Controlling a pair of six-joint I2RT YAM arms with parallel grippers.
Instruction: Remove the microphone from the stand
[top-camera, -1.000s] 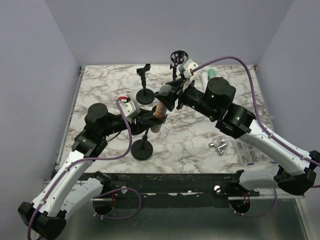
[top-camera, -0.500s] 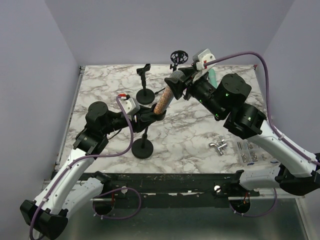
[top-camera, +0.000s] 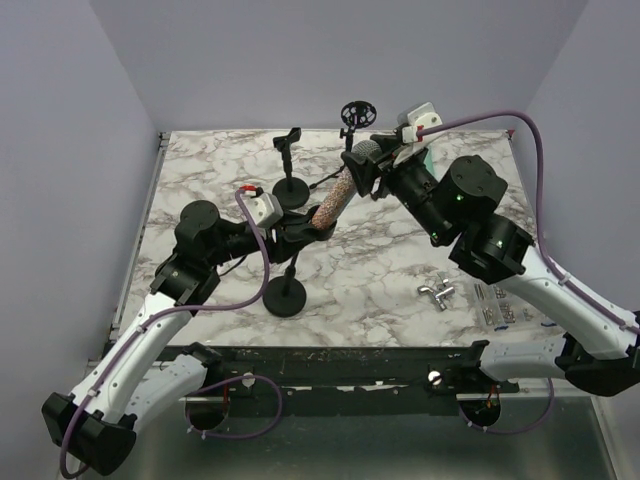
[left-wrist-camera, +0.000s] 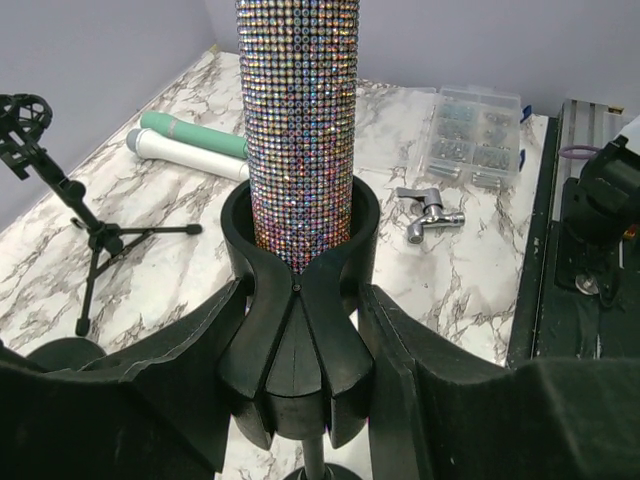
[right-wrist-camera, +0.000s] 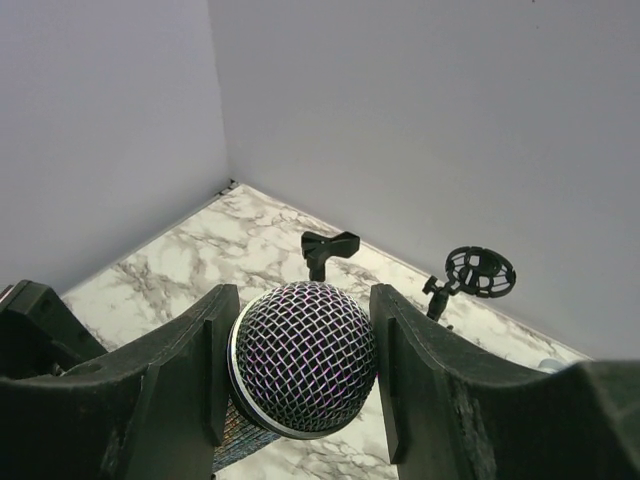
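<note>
The microphone (top-camera: 333, 198) has a sequined body (left-wrist-camera: 298, 130) and a mesh head (right-wrist-camera: 303, 358). It leans back and to the right, with its lower end in the black clip (left-wrist-camera: 297, 330) of the stand (top-camera: 285, 298). My left gripper (top-camera: 298, 232) is shut on the clip, with a finger on each side (left-wrist-camera: 297, 400). My right gripper (top-camera: 362, 162) is shut on the mesh head (right-wrist-camera: 300, 370).
A second round-base stand (top-camera: 290, 190) with an empty clip (right-wrist-camera: 328, 245) stands behind. A tripod with a shock mount (top-camera: 355, 112) is at the back. Green (left-wrist-camera: 190, 133) and white (left-wrist-camera: 180, 155) microphones lie far right. A faucet (top-camera: 437, 292) and screw box (top-camera: 497, 305) sit near right.
My right gripper has moved up, back and to the right with the mesh head, so the microphone tilts further and has slid partly out of the clip. The left gripper stays on the clip.
</note>
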